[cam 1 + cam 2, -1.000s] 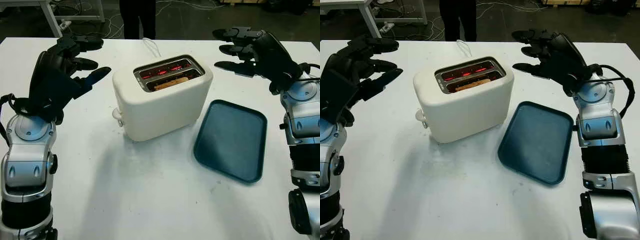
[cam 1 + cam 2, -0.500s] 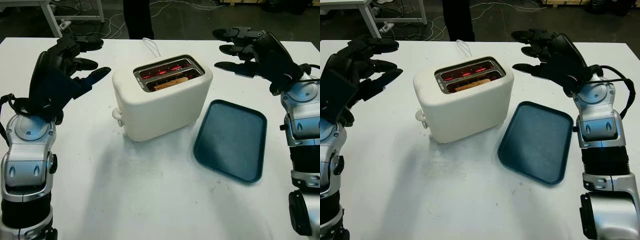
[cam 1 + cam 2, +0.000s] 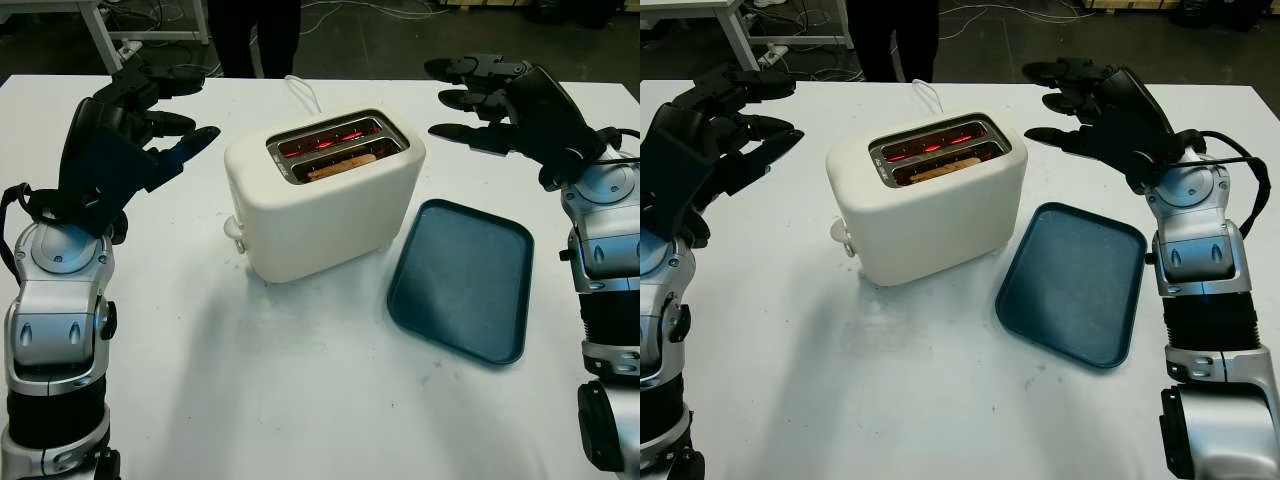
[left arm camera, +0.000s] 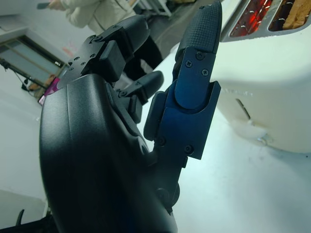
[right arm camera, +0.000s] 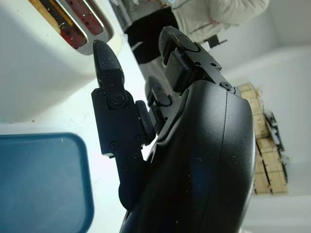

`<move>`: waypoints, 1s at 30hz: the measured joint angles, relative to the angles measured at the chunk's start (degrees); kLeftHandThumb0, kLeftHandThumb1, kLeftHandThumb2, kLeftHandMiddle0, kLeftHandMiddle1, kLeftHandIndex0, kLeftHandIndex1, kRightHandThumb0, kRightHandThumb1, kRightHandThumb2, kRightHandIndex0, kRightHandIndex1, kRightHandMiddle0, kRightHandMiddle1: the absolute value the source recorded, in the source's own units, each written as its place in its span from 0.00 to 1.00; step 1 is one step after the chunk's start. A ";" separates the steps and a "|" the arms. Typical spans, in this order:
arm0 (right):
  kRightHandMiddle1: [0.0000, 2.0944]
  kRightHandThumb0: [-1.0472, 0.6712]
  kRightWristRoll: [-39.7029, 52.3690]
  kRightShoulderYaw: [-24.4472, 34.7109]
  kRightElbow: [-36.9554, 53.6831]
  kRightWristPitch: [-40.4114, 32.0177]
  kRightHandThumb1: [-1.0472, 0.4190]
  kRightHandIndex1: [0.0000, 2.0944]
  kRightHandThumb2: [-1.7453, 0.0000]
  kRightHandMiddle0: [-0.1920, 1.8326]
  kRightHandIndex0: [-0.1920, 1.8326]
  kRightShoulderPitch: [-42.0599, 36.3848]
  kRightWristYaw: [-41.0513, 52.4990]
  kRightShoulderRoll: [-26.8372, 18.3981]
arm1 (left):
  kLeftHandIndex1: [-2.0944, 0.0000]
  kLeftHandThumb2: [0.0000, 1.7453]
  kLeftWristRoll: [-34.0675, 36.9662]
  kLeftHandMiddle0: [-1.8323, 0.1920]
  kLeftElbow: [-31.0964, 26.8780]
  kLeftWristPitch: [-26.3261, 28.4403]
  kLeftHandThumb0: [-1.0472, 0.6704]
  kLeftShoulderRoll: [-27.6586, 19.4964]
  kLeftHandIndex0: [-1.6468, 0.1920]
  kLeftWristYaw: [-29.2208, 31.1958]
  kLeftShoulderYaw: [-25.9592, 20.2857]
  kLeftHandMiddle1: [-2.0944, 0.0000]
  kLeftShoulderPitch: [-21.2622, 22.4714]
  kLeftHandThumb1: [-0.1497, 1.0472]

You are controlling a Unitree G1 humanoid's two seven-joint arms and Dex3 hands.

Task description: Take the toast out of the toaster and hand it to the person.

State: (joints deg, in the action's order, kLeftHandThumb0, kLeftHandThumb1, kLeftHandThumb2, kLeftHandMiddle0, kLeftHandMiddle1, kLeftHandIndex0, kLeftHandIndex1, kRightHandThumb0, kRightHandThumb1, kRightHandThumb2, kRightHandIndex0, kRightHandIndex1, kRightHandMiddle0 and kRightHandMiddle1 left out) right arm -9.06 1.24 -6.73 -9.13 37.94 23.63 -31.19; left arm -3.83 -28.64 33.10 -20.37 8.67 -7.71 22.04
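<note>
A white table is shown bearing a cream toaster at its middle and a dark blue tray lying just beside it on the robot's right. A person, seen as dark-clad legs, stands beyond the far edge of the table. The toast is seated in the nearer slot of the toaster, its top edge level with the slot, while the heating elements in the farther slot glow red. The task is judged to be at its outset: the toast has not been grasped or lifted, and extraction and handover both remain to be done. The left hand is held raised to the left of the toaster, well apart from it, released and empty, fingers directed toward the toaster. The right hand is held raised beyond the tray, to the right of the toaster, likewise released and empty, fingers directed toward the slots.
</note>
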 measured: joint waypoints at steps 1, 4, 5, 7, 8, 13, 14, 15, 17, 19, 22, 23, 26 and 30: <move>0.00 0.34 -0.10 -0.01 0.05 0.00 0.09 0.01 0.98 0.37 0.38 0.00 0.00 -0.03 | 0.67 0.00 0.00 0.76 0.00 0.00 0.19 0.01 0.70 0.00 0.00 0.52 0.00 0.89; 0.00 0.34 0.07 0.08 0.05 -0.02 0.09 0.00 0.99 0.36 0.38 -0.05 0.00 -0.01 | 0.67 0.00 -0.02 0.76 0.00 0.01 0.19 0.01 0.70 -0.01 0.00 0.52 0.00 0.89; 0.00 0.34 0.29 0.13 0.05 -0.02 0.09 0.00 0.99 0.36 0.38 -0.06 0.00 0.00 | 0.67 0.00 -0.01 0.76 0.00 0.01 0.19 0.01 0.70 -0.05 0.00 0.52 0.00 0.89; 0.00 0.35 0.82 0.23 0.05 -0.02 0.09 0.00 0.99 0.36 0.38 -0.11 -0.01 0.16 | 0.67 0.00 -0.01 0.76 0.00 0.01 0.19 0.01 0.70 -0.09 0.00 0.52 0.00 0.89; 0.00 0.36 1.26 0.28 0.05 -0.02 0.09 0.00 0.99 0.36 0.38 -0.18 -0.01 0.30 | 0.66 0.00 -0.01 0.76 -0.01 0.01 0.19 0.03 0.70 -0.11 0.00 0.52 0.00 0.89; 0.00 0.38 2.14 0.39 0.04 -0.01 0.09 0.00 1.00 0.36 0.37 -0.52 -0.02 1.14 | 0.66 0.00 0.00 0.77 -0.03 0.17 0.19 0.36 0.70 -0.13 0.01 0.52 0.00 0.89; 0.00 0.38 2.13 0.39 0.04 -0.01 0.09 0.00 1.00 0.36 0.37 -0.52 -0.10 1.14 | 0.66 0.00 -0.01 0.77 -0.03 0.17 0.18 0.36 0.70 -0.13 0.01 0.52 0.00 0.89; 0.00 0.38 2.12 0.38 0.05 -0.01 0.09 0.00 1.00 0.36 0.37 -0.53 -0.22 1.14 | 0.66 0.00 -0.01 0.77 -0.03 0.16 0.19 0.36 0.71 -0.13 0.01 0.52 0.00 0.89; 0.00 0.39 2.12 0.38 0.05 -0.01 0.09 0.00 1.00 0.36 0.37 -0.62 -0.44 1.14 | 0.66 0.00 0.00 0.77 -0.03 0.16 0.19 0.36 0.71 -0.13 0.00 0.52 0.00 0.89; 0.00 0.38 2.14 0.38 0.04 0.00 0.09 0.00 1.00 0.36 0.37 -0.79 -0.46 1.14 | 0.66 0.00 0.00 0.78 -0.04 0.16 0.19 0.36 0.71 -0.13 0.00 0.52 0.00 0.89; 0.00 0.38 2.13 0.37 0.04 0.00 0.09 0.00 1.00 0.36 0.37 -0.90 -0.50 1.14 | 0.66 0.00 -0.01 0.78 -0.29 0.35 0.19 0.36 0.71 -0.13 0.01 0.52 0.00 0.89; 0.00 0.38 2.15 0.37 0.05 -0.01 0.09 0.00 1.00 0.36 0.37 -0.95 -0.50 1.15 | 0.66 0.00 0.01 0.78 -0.42 0.36 0.19 0.37 0.71 -0.13 0.00 0.52 0.00 0.89; 0.00 0.40 2.17 0.35 0.87 -1.14 0.09 0.00 0.99 0.35 0.37 -1.22 -0.50 1.18 | 0.66 0.00 0.74 0.80 -0.62 0.36 0.21 0.64 0.72 -0.10 -0.14 0.51 0.00 0.88; 0.00 0.39 2.30 0.35 1.69 -1.68 0.09 0.00 0.98 0.35 0.37 -1.68 -0.52 1.75 | 0.65 0.00 2.36 0.81 -0.61 0.35 0.22 0.82 0.72 0.30 -0.35 0.49 0.00 0.87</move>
State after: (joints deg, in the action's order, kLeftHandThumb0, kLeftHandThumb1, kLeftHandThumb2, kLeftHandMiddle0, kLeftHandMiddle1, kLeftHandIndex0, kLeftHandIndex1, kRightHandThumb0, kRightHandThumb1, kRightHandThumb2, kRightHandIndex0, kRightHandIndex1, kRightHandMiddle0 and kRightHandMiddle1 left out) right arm -6.76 1.58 -5.04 -10.81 36.26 23.11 -29.44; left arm -1.46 -29.25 33.45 -19.55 8.97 -8.05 22.03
